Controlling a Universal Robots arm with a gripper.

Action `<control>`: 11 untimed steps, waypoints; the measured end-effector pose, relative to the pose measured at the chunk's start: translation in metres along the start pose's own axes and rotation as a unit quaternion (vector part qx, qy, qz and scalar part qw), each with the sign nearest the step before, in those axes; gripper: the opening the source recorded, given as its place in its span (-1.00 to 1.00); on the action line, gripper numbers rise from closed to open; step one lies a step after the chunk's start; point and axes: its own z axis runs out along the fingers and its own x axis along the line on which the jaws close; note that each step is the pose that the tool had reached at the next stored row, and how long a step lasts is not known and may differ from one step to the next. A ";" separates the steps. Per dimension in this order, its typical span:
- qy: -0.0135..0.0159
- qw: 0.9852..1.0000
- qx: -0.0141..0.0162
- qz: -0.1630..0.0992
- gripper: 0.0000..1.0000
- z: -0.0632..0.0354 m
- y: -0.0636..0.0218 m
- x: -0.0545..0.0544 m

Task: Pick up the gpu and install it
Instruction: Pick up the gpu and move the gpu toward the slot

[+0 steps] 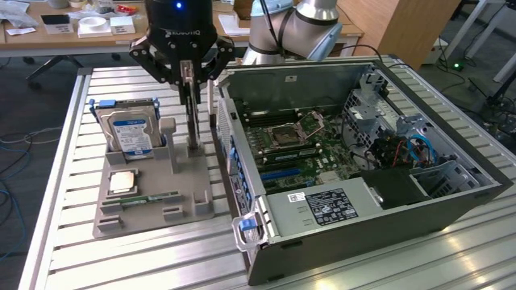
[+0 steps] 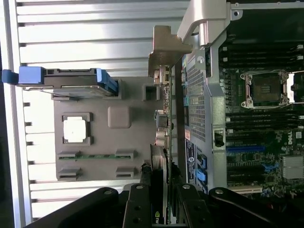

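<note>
The gpu is a thin card standing on edge, seen edge-on, with its lower edge down at the grey fixture beside the computer case. My gripper comes down from above and is shut on the card's upper part. In the wrist view the gpu runs straight out from between the black fingers, its metal bracket at the far end, and the gripper clamps it on both faces. The open computer case lies just beside it, with the motherboard and a blue slot exposed.
The fixture also holds a silver hard drive with a blue label, a square processor and a slim green memory stick. The case wall stands close to the card. The slatted metal table extends around them.
</note>
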 end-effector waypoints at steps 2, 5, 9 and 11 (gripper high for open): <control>0.000 1.000 0.000 0.000 -0.48 -0.0051 0.0002 0.000; 0.000 1.000 0.000 0.000 -0.48 -0.0115 0.0005 0.000; 0.000 1.000 0.000 0.000 -0.48 -0.0188 0.0008 0.000; 0.000 1.000 0.000 0.000 -0.48 -0.0188 0.0008 0.000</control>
